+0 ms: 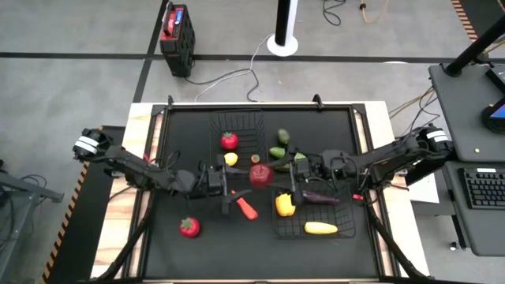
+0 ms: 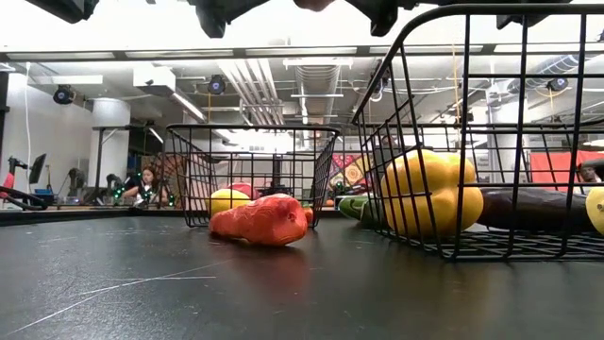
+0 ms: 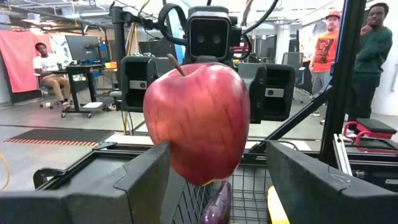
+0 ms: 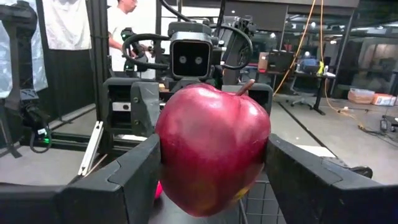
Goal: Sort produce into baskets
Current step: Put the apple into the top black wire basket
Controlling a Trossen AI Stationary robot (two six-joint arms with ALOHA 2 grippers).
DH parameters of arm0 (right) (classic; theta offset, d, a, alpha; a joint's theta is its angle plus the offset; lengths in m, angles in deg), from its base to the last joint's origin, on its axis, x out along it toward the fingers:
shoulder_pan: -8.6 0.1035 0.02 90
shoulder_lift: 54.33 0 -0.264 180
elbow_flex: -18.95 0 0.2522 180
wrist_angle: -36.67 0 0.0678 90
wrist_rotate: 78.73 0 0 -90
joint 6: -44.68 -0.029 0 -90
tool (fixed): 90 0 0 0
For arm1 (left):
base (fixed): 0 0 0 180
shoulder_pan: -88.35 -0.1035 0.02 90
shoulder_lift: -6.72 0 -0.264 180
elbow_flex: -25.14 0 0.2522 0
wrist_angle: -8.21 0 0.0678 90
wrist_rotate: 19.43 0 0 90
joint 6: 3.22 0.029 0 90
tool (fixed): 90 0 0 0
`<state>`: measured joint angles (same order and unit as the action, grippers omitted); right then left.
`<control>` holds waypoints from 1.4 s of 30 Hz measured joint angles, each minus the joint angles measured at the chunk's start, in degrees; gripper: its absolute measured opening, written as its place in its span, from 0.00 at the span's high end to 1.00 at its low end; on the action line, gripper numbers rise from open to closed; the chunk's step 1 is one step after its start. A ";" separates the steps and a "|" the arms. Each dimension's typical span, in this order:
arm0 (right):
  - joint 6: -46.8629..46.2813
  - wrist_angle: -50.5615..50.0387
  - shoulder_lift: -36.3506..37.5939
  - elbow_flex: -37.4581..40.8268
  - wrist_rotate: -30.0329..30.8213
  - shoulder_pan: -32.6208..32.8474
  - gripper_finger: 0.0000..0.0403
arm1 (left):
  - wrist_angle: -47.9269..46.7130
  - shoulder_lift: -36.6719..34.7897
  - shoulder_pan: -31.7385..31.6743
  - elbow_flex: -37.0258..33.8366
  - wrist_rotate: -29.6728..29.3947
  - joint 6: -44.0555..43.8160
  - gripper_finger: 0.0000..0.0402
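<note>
With a glossy dark red toy apple [image 1: 261, 174] between them, both grippers meet above the middle of the black tabletop mat [image 1: 181, 260]. The left gripper [image 3: 214, 180] has its two dark fingers open in front of the apple, and the right gripper [image 4: 211, 180] pinches the same apple from the opposite side. The apple is lifted off the mat, between the two black wire-grid baskets. The far basket [image 1: 251, 118] contains a red strawberry-like piece [image 1: 229, 141] and a small yellow piece [image 1: 230, 158]. The near basket [image 1: 346, 211] contains a yellow pepper [image 1: 285, 205], a dark purple eggplant [image 1: 319, 197] and a long yellow piece [image 1: 320, 228]. An orange-red carrot [image 1: 247, 207] lies on the mat beside it.
</note>
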<state>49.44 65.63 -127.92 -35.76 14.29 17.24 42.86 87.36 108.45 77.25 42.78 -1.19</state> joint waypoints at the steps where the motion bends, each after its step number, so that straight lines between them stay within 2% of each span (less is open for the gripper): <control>1: 0.25 0.02 0.00 0.00 0.01 0.00 0.38 | 0.00 0.00 -0.19 0.01 0.05 -0.04 0.38; 5: 1.00 1.29 -0.30 0.00 -0.17 -0.02 0.38 | 0.00 0.00 -1.35 0.04 0.45 -0.21 0.38; 9: 2.45 2.22 -0.72 0.00 -0.88 0.10 0.38 | -0.24 0.00 -1.91 0.07 5.01 0.20 0.38; 15: 4.34 3.33 -1.24 -0.02 -0.66 0.15 0.38 | 0.34 0.00 -2.90 0.07 6.11 1.26 0.38; 19: 4.99 3.52 -1.49 -0.02 -0.93 0.22 0.38 | 0.37 0.02 -3.63 0.07 9.34 3.00 0.38; 25: 5.04 2.77 -1.31 -0.02 -0.17 0.33 0.38 | -0.36 0.04 -3.66 0.07 4.76 2.62 0.38; 34: 5.30 2.39 -1.29 -0.02 -0.05 0.31 0.38 | -1.31 0.07 -3.67 0.30 4.11 1.19 0.34; 36: 5.40 2.54 -1.29 -0.02 -0.06 0.33 0.38 | -1.36 0.07 -3.70 0.66 4.82 1.62 0.34; 39: 5.86 2.64 -1.29 -0.02 -0.42 0.37 0.38 | -1.46 0.07 -3.78 0.99 9.10 3.08 0.33; 42: 6.41 2.98 -1.27 -0.02 -0.85 0.46 0.38 | -1.42 0.07 -3.77 1.43 9.60 3.81 0.33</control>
<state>55.85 68.61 -129.18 -35.78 13.44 17.70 41.43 87.42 104.67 78.68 52.38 2.63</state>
